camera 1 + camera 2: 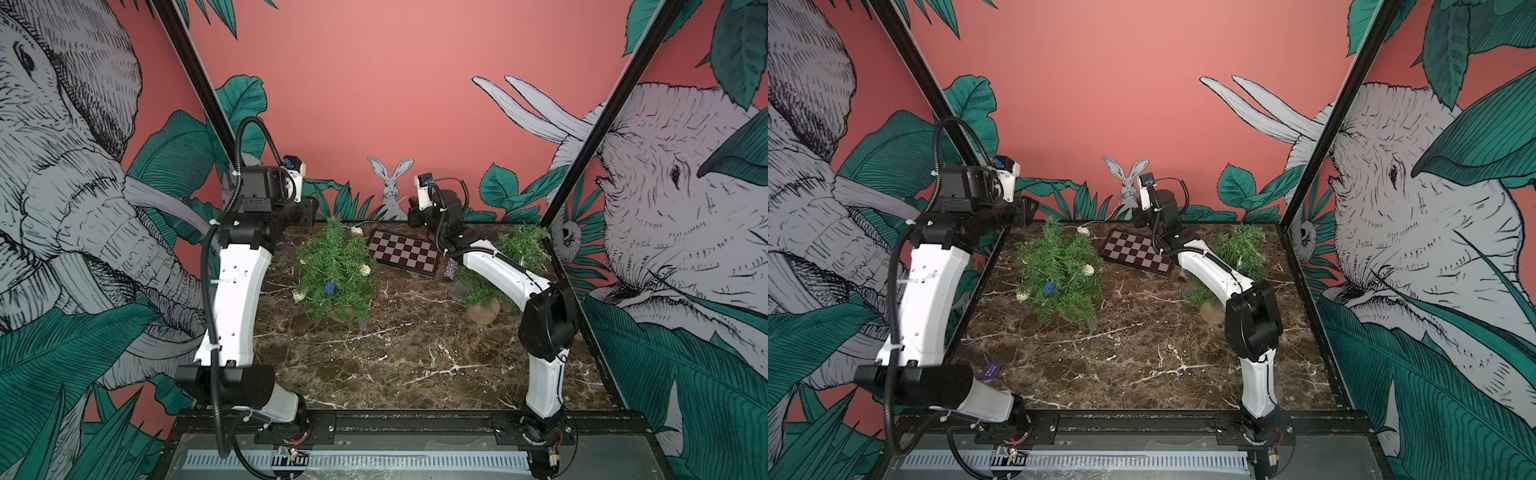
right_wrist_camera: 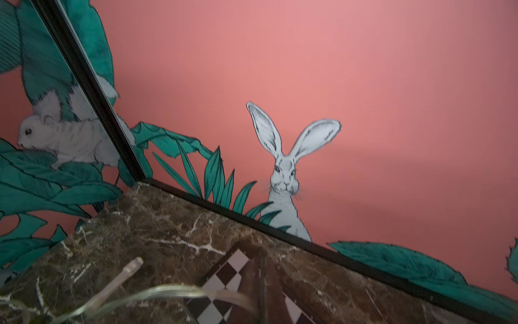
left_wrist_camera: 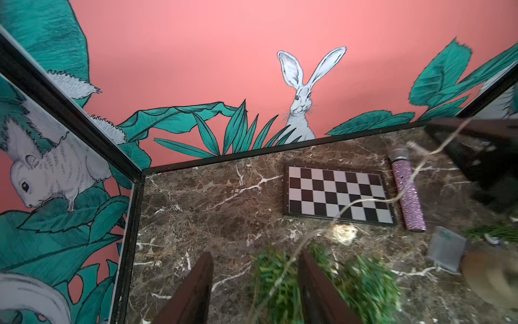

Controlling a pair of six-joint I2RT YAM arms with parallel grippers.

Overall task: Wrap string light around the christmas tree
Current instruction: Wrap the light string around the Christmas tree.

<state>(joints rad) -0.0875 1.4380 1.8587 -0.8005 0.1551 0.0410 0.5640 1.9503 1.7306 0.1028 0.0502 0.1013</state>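
The left gripper (image 3: 255, 261), low in the left wrist view, has its jaws standing apart and clamps nothing. The tip of the small green needle-branched christmas tree (image 1: 334, 270) and a thin wire sit in the gap between the fingers. If they close here, they may well catch needles as well as wire and drag the crown sideways.

The tree stands upright left of centre in both top views, on the brown marble tabletop (image 1: 374, 353). The string light (image 1: 356, 230), a fine wire with small woven white balls and one blue ball, already hangs over its branches. From the crown it runs free toward the upper right. That free span is the main worry: a hard pull along it could tip the light tree or strip the loops off the top.

Just right of the tree lies the black-and-white checkered board (image 1: 405, 251); a slack wire could snag on its edge.

Above the board, the right gripper (image 1: 412, 215) is closed, and the wire appears pinched in it. The hold is thin, so a tug could slip it.

Further right lie a pink glittery tube (image 1: 451, 270) and a second green tree (image 1: 519, 245), partly hidden under the right arm, which could be brushed by a low swing.
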